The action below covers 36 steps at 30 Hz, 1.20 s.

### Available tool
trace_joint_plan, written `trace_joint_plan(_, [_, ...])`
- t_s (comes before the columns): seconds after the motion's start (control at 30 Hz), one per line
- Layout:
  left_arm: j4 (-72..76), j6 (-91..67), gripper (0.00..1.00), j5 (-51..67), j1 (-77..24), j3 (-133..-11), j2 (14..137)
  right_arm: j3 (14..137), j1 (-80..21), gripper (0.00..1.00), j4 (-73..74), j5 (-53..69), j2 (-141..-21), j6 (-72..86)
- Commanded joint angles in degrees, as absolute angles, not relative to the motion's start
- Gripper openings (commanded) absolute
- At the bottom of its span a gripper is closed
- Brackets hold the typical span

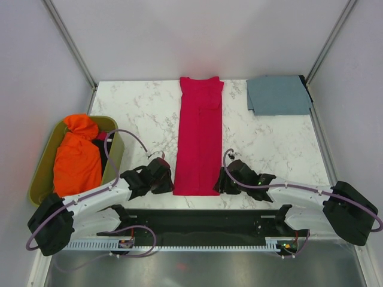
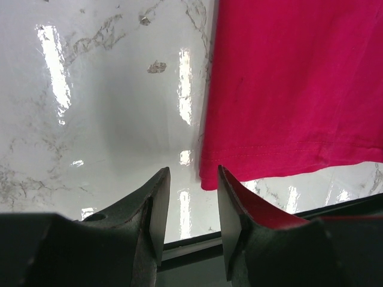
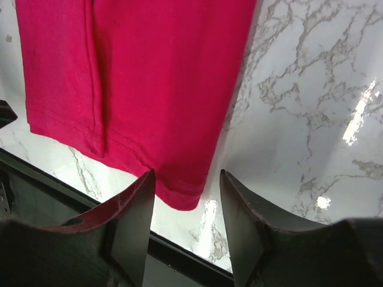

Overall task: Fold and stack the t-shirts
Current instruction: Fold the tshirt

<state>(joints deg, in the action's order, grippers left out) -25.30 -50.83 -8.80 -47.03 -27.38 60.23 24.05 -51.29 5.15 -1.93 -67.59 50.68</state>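
Note:
The crimson-red t-shirt [image 1: 199,139] lies in a long narrow strip down the middle of the marble table, collar far, hem near. The slate blue-grey t-shirt [image 1: 279,95] lies folded at the far right corner. My left gripper [image 1: 169,179] is open and empty, just left of the hem's near-left corner [image 2: 209,179]. My right gripper [image 1: 219,180] is open and empty, with the hem's near-right corner [image 3: 187,194] lying just ahead of its jaws. Neither gripper holds the cloth.
An olive bin [image 1: 42,173] at the left holds orange cloth [image 1: 78,156]. The table's near edge and a black rail [image 1: 197,220] run just behind the grippers. Frame posts stand at the back corners.

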Motion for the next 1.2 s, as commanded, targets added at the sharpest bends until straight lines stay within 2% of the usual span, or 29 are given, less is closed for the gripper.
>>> trace_joint_plan(0.0, [-22.8, -53.2, 0.45, -8.8, -47.3, -26.3, 58.8, 21.8, -52.0, 0.55, 4.9, -3.5, -67.7, 53.7])
trace_joint_plan(0.1, [-21.5, -53.2, 0.45, -8.0, -47.3, -25.5, 59.7, 21.0, -52.3, 0.42, 4.5, -3.4, -67.6, 54.2])
trace_joint_plan(0.13, [-21.2, -53.2, 0.45, -7.5, -47.3, -25.3, 60.0, 20.7, -52.4, 0.34, 4.5, -3.6, -67.6, 54.2])
trace_joint_plan(0.2, [-20.6, -53.3, 0.45, -7.3, -47.3, -24.7, 60.3, 20.4, -52.5, 0.27, 4.2, -4.1, -67.6, 54.3])
trace_joint_plan(0.23, [-20.3, -53.3, 0.45, -7.4, -47.3, -24.3, 60.2, 20.0, -52.5, 0.19, 4.2, -4.4, -67.6, 54.3])
trace_joint_plan(0.3, [-19.8, -53.3, 0.45, -7.4, -47.3, -23.9, 60.0, 19.5, -52.5, 0.1, 3.9, -4.7, -67.6, 54.4])
trace_joint_plan(0.33, [-19.1, -53.3, 0.45, -7.0, -47.3, -23.7, 60.0, 19.3, -52.6, 0.0, 3.9, -4.7, -67.7, 54.4])
trace_joint_plan(0.73, [-15.1, -55.5, 0.45, -4.5, -47.4, -20.0, 56.2, 19.3, -52.5, 0.0, 3.1, -4.5, -70.5, 53.3])
trace_joint_plan(0.93, [-12.2, -56.2, 0.39, -3.3, -47.4, -18.2, 61.6, 18.7, -52.6, 0.0, 3.2, -5.0, -69.8, 53.3])
trace_joint_plan(1.03, [-8.0, -56.4, 0.25, -2.2, -47.4, -17.2, 63.7, 18.3, -52.5, 0.0, 3.5, -5.0, -69.5, 53.3])
trace_joint_plan(1.07, [-7.4, -56.5, 0.08, -1.9, -47.4, -17.1, 64.0, 18.2, -52.6, 0.0, 3.7, -5.0, -69.4, 53.3])
trace_joint_plan(1.1, [-7.3, -56.6, 0.02, -1.0, -47.4, -17.5, 63.7, 18.1, -52.5, 0.0, 4.5, -5.1, -69.0, 53.4])
trace_joint_plan(1.17, [-8.1, -56.6, 0.02, -0.4, -47.5, -17.8, 62.4, 17.8, -52.5, 0.0, 5.6, -5.2, -67.9, 54.0])
